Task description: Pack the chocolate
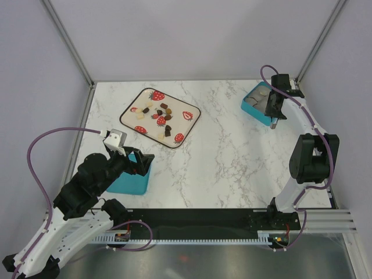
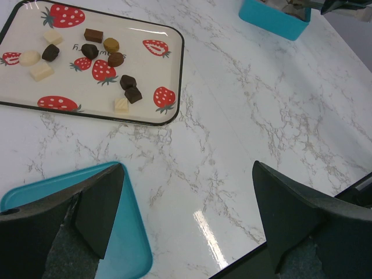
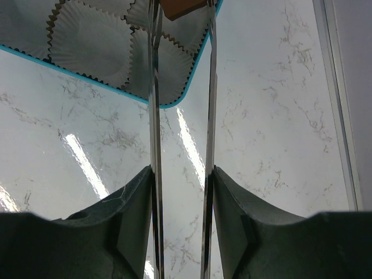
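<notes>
Several small chocolates [image 1: 158,114], dark brown, light brown and cream-white, lie on a cream tray [image 1: 181,106] printed with strawberries; they also show in the left wrist view [image 2: 110,58]. My right gripper [image 3: 181,174] holds metal tongs [image 3: 155,87]. The tong tips pinch a light brown chocolate [image 3: 183,7] over a teal box [image 3: 174,103] lined with white paper cups [image 3: 87,40]. In the top view the right gripper [image 1: 272,111] hangs at that box's [image 1: 254,108] near edge. My left gripper [image 2: 186,197] is open and empty, over the edge of a teal lid [image 2: 125,244].
The teal lid [image 1: 128,183] lies at the near left, partly under my left gripper [image 1: 142,163]. The tray [image 2: 151,70] sits at the far left of the white marble table. The teal box [image 2: 273,20] stands at the far right, close to the side wall.
</notes>
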